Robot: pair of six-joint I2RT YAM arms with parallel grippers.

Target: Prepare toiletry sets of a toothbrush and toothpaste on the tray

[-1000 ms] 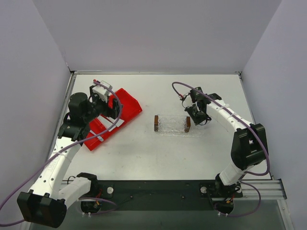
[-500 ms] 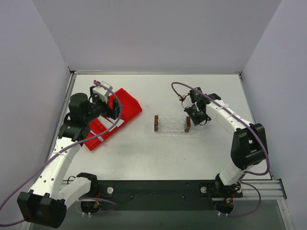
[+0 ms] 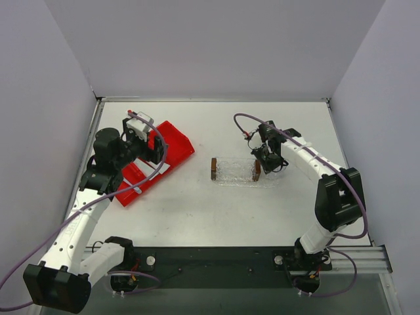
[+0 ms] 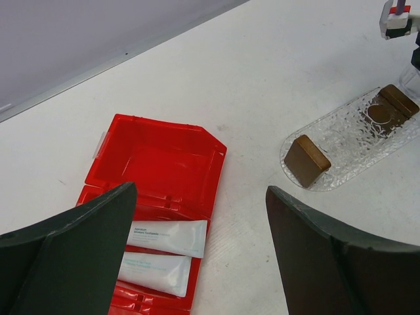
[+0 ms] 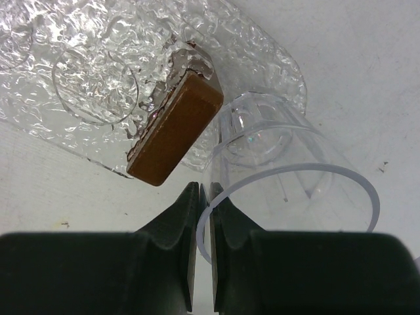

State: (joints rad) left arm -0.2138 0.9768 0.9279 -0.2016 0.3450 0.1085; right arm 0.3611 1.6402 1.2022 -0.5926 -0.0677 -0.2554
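Our right gripper [image 5: 200, 190] is pinching the rim of a clear cup [image 5: 262, 144] and is nudging it a bit closer to the bumpy tray [image 5: 98, 65] than before. No set is started yet. Our left gripper [image 4: 197, 193] is waiting wide open over two white toothpaste tubes [image 4: 167, 237], lying flat in the red bin [image 4: 167, 157].

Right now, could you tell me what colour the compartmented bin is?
The bin is red; left wrist view.

Near end of red bin [image 4: 157, 157] behind left tool [image 4: 200, 190]; part of tray [image 5: 59, 33] beyond the right wrist view's edge.
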